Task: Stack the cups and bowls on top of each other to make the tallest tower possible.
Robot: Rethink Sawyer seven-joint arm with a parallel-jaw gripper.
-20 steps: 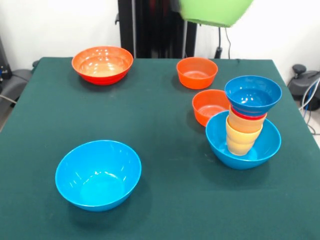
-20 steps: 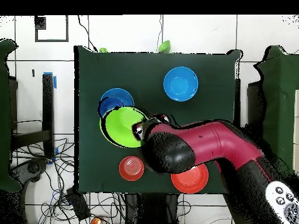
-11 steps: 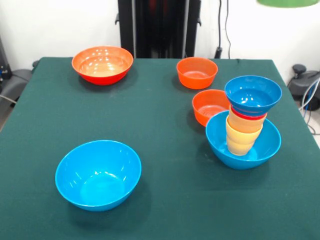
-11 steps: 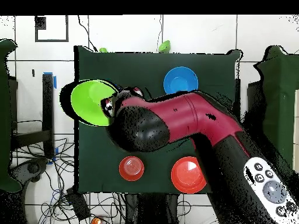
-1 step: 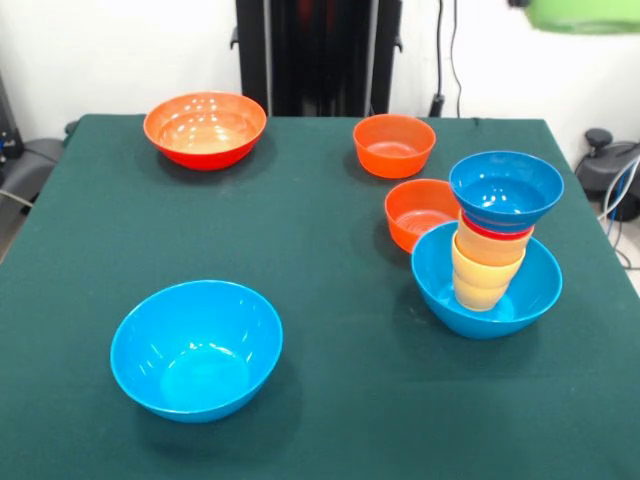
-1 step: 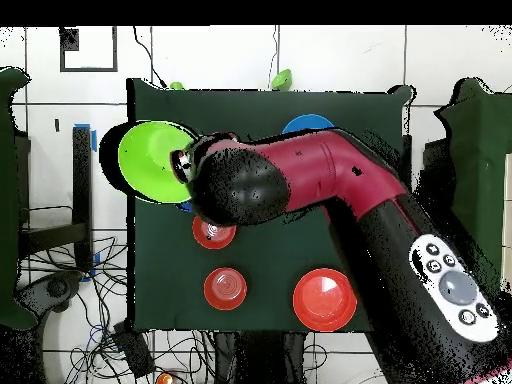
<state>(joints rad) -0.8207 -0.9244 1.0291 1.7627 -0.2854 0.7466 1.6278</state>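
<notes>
Tower (image 5: 495, 250), w/ small dark-blue bowl (image 5: 505, 190) on top, is seen at surface's right side, front view. Large green bowl (image 6: 156, 161) is carried high by arm (image 6: 330, 190); fingers are closed on its rim. Next move, as judged: bowl to be centred over tower, then lowered.

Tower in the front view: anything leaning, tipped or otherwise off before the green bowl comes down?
The tower stands upright, its cups centred in the light-blue base bowl. The dark blue bowl on top looks level. The green bowl hangs high, right of the stack. Nothing spilled or damaged.
</notes>
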